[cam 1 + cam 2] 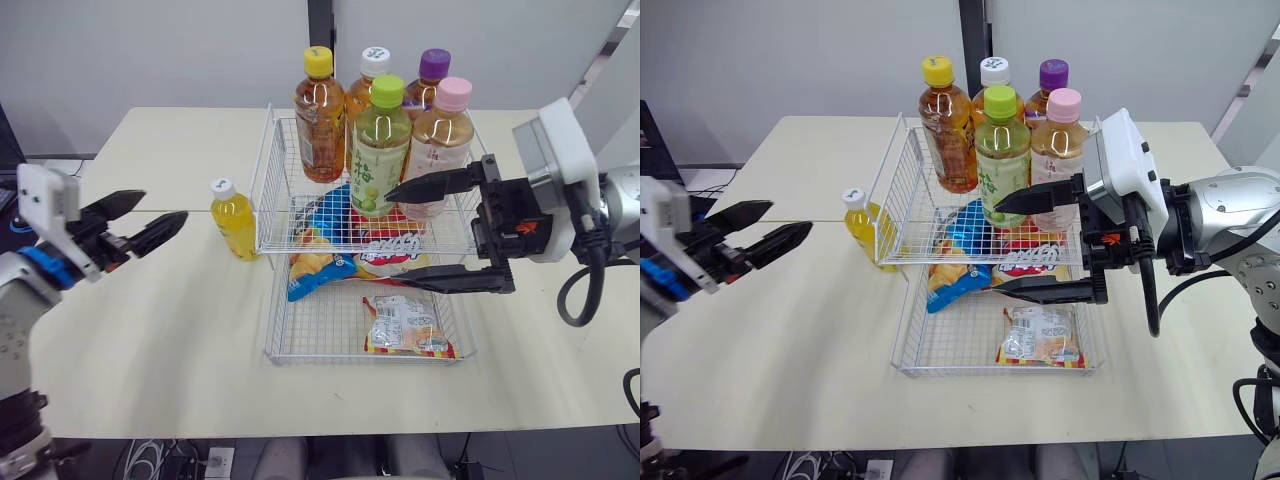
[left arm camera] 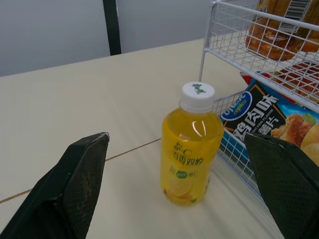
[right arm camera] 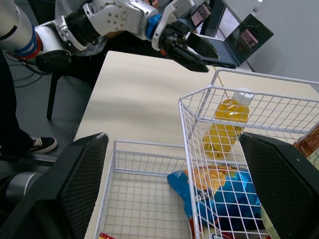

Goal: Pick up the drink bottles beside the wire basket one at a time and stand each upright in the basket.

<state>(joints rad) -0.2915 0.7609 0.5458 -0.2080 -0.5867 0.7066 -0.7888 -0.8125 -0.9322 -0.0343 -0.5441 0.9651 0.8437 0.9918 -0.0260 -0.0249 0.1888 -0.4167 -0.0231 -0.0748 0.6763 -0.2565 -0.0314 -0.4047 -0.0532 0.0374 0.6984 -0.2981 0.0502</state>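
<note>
Starting nearest, a clear-wrapped snack packet is seen lying in the lower tray of the two-tier white wire basket, with a blue crisp bag just behind it. The left black two-finger gripper is positioned low over the cream table, fingers spread wide, aimed at the small yellow plastic drink bottle with a white cap and not touching it. That bottle is stood upright on the table, just beside the basket's left wall, outside it. It is judged full, so fairly heavy for its size. The film label is likely slippery, and the thin walls are expected to give under a hard squeeze. Hold is best taken mid-body across the label, below the shoulder, not on the cap. The right gripper is positioned level in front of the upper shelf, fingers spread one above the other, nothing held. Farthest back, five capped drink bottles are stood upright on the upper shelf. Free space is judged to be at its front left.
</note>
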